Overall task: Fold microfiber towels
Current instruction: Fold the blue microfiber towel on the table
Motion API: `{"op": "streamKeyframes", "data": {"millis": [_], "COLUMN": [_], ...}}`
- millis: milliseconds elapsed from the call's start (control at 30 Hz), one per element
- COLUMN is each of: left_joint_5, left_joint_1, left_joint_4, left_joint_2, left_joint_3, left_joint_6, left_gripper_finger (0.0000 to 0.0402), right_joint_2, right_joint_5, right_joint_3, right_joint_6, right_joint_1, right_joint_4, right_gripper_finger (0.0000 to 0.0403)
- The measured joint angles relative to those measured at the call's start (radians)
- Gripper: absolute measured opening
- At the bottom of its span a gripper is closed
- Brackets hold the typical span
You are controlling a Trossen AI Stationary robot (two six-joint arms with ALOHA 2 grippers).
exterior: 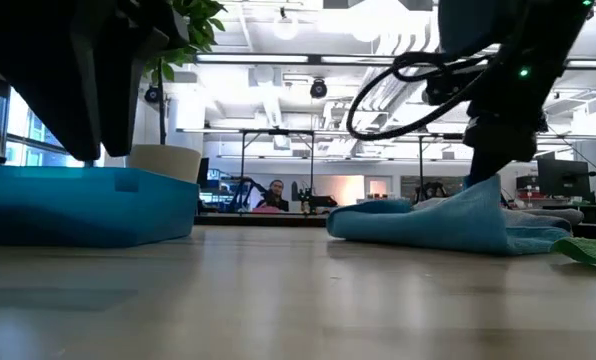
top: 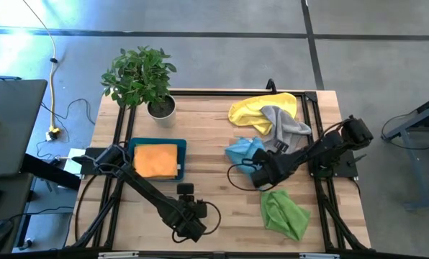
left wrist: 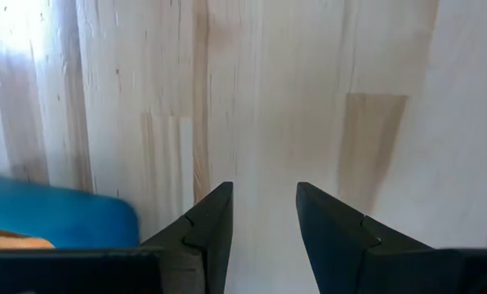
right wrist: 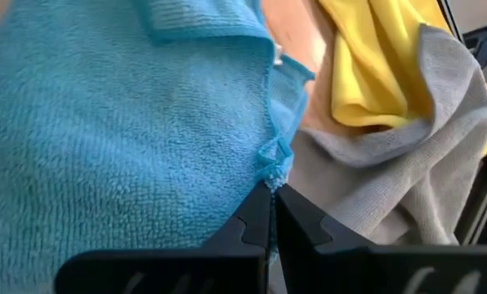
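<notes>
I read no labels; my right gripper (right wrist: 270, 196) pinches the light blue towel (right wrist: 121, 139) edge centre-frame, beside grey towel (right wrist: 390, 180); left gripper (left wrist: 264, 214) half-open, empty

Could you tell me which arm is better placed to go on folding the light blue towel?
The right. Its gripper is shut on the edge of the light blue towel, while the left gripper hangs open over bare table beside the teal tray.

Orange towel (top: 156, 160) lies folded; blue (top: 242, 152), yellow (top: 252, 109), grey (top: 285, 124), green (top: 283, 214) seemingly crumpled.
</notes>
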Motion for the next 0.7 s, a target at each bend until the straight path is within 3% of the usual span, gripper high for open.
{"op": "streamKeyframes", "data": {"millis": [200, 333, 533, 700], "left_joint_5": [0.0, 0.0, -0.015, -0.022], "left_joint_1": [0.008, 0.008, 0.01, 0.01], "left_joint_4": [0.02, 0.02, 0.023, 0.028], "left_joint_2": [0.0, 0.0, 0.0, 0.0], "left_joint_3": [0.0, 0.0, 0.0, 0.0], "left_joint_6": [0.008, 0.008, 0.019, 0.027], "left_gripper_finger": [0.0126, 0.0126, 0.0126, 0.0126], "right_joint_2": [0.0, -0.001, -0.001, -0.001], "right_joint_5": [0.019, -0.025, -0.169, -0.19], "right_joint_3": [0.0, 0.0, -0.003, -0.003], "right_joint_6": [0.051, 0.152, 0.196, 0.247], "right_joint_1": [0.01, 0.022, 0.046, 0.071], "right_joint_4": [-0.054, -0.137, -0.118, -0.114], "right_gripper_finger": [0.0, 0.0, 0.0, 0.0]}}
